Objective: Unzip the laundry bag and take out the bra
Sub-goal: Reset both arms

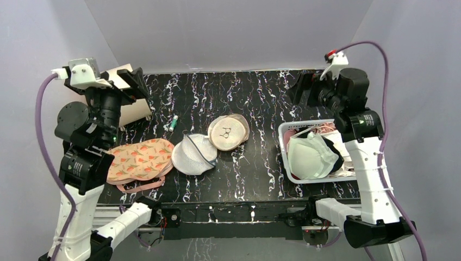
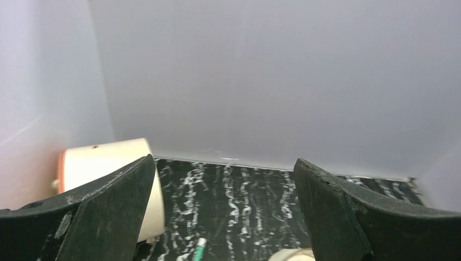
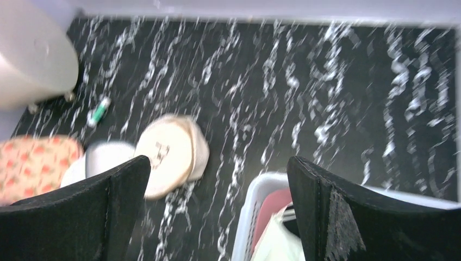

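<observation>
We see the laundry bag [image 1: 228, 132] lying mid-tabletop [image 1: 255, 98], just beside a white mesh bag [image 1: 194, 154]. The bra [image 1: 311, 155] sits in the basket [image 1: 282, 133] at the right. The left jaws and the right jaws both gape wide, holding nothing.

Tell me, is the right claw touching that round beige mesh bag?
Apart. The top view shows the right gripper over the far right, with bare tabletop between it and the laundry bag.

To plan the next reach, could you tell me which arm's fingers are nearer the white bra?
Right: the right fingers hover just beyond the bra; the left fingers hang far across the table.
</observation>
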Motion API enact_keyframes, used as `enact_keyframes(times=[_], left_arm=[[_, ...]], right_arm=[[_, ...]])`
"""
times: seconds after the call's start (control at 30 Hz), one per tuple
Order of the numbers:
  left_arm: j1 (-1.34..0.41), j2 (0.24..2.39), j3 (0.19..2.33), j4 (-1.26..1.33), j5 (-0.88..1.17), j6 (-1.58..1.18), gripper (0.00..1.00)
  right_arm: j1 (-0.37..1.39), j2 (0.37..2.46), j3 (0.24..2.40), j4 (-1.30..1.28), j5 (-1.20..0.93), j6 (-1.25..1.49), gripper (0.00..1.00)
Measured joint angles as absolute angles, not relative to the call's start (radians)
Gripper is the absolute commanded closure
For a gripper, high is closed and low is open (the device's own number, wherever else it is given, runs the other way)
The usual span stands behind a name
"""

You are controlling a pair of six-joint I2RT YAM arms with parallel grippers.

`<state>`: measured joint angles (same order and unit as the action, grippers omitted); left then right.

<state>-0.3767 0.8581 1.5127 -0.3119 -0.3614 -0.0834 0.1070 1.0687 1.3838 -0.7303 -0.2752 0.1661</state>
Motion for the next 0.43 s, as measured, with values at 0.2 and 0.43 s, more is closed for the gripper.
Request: enact_keyframes(times=[0.2, 0.43], left_arm=[[-0.377, 0.955, 1.543, -0.35, -0.48, -0.022, 0.02], [-0.377, 1.058, 1.575, -0.385, -0.479, -0.035, 0.02]], right_arm=[[0.107, 1.155, 1.596, -0.678, -0.136, 0.162, 0.02], [0.108, 1.175, 1.666, -0.605, -0.096, 0.157, 0.02]])
